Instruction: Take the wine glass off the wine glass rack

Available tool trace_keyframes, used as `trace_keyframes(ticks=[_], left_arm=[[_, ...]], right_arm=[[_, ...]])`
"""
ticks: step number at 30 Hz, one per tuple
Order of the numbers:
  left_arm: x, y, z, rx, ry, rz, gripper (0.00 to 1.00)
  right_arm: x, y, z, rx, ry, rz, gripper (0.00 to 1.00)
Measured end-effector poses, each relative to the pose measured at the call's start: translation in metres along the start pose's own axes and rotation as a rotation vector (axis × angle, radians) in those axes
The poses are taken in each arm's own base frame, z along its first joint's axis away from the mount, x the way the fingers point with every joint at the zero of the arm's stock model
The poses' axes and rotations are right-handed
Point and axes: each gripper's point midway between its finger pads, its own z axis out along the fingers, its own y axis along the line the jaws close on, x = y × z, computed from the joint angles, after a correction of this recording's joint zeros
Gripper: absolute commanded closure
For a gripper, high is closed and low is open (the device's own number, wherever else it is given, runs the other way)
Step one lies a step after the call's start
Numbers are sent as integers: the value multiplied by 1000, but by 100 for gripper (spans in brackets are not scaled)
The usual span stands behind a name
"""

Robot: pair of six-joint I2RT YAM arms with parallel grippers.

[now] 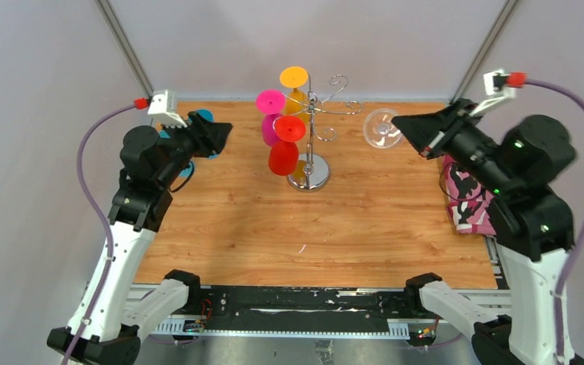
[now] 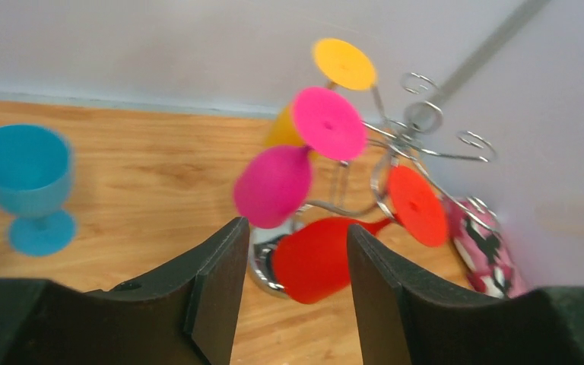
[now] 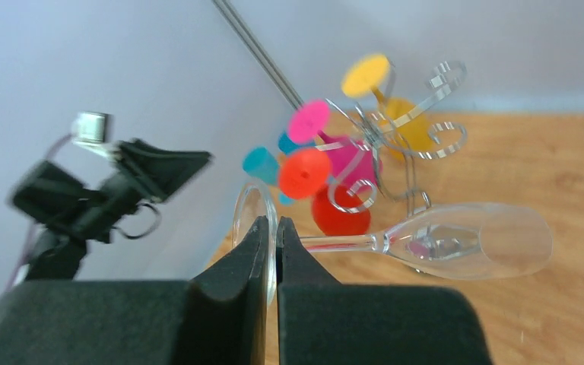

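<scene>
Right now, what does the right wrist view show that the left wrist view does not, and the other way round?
Only the right wrist view: the clear wine glass held sideways, its foot pinched in the shut right gripper, with the left arm seen from outside. Only the left wrist view: the left gripper from behind, jaws apart and empty, and a pink patterned cloth. Both: the wine glass rack with the yellow glass, pink glass and red glass hanging on it, a blue glass, and the wooden table.

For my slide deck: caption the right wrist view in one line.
Right gripper holds the clear wine glass sideways by its foot, away from the wine glass rack and its coloured glasses.
</scene>
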Motion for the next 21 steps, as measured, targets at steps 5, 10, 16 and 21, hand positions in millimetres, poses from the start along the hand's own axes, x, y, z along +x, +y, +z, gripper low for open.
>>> trace_keyframes(ticks=[5,10,16,21], left_arm=[[16,-62,20,278,58,0,34],[-1,-124,22,646,-50,-66,23],[-16,-164,13,1034,-173,-221,21],[-9,-169,14,1161,-159,-291,21]], right_arm=[[-53,71,-44,-215,-159,-87,100],[-75,122,-41,-487,-183,-67,100],[-86,138,10,-703,-100,60,100],[-80,134,35,-771,-28,175,100]])
